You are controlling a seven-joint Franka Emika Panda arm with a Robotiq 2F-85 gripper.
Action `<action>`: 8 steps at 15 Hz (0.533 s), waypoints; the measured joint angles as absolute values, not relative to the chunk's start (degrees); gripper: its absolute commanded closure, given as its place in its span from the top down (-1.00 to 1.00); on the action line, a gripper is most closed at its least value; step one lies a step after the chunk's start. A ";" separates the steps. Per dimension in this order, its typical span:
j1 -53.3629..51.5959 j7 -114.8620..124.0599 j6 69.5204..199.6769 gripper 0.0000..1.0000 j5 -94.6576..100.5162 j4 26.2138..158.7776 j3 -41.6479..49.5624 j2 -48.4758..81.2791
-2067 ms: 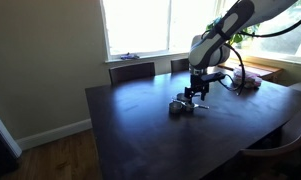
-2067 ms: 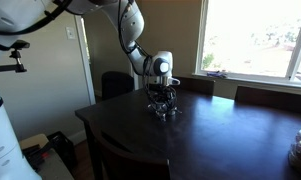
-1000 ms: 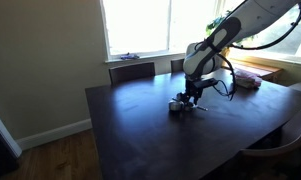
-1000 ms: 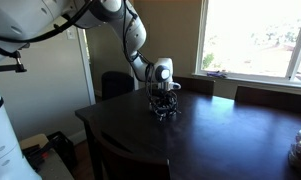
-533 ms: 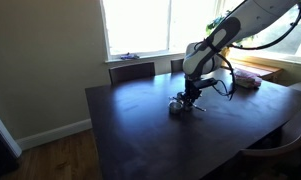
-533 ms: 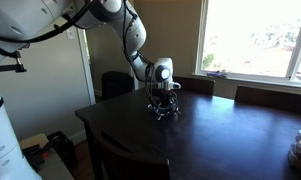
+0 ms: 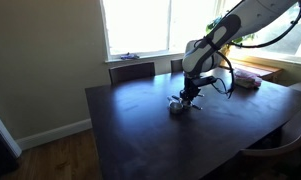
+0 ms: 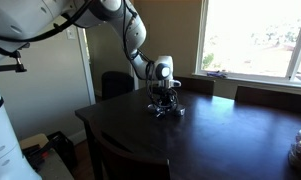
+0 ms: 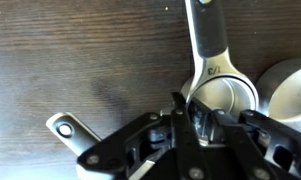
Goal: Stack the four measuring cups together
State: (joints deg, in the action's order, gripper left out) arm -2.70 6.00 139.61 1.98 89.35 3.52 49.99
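The measuring cups [image 7: 179, 105] are small silver cups clustered on the dark table [image 7: 140, 135], also visible under the arm in an exterior view [image 8: 166, 111]. In the wrist view one cup [image 9: 228, 95] lies with its flat handle pointing up. Another cup [image 9: 292, 90] sits at the right edge, and a third handle [image 9: 70, 128] lies at lower left. My gripper [image 9: 193, 118] is shut, its fingertips pinching the near rim of the middle cup. From outside, the gripper [image 7: 191, 97] points down onto the cluster.
The table's near edge [image 8: 140, 140] faces a wooden floor [image 7: 60, 155]. Chairs [image 7: 132, 71] stand along the window side. A pinkish bundle and cables [image 7: 245, 82] lie beyond the arm. My white arm [image 8: 5, 120] rises at the side.
The jaws have closed from almost fully open onto the cup's rim. The arm has moved slightly down and sideways over the cups.
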 measured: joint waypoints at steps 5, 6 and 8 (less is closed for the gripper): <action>-2.55 5.39 139.67 -0.84 1.81 89.39 3.01 49.85; -2.43 5.19 139.71 -0.84 1.79 89.42 2.75 49.76; -2.11 4.67 139.99 -0.84 1.68 89.75 2.23 49.29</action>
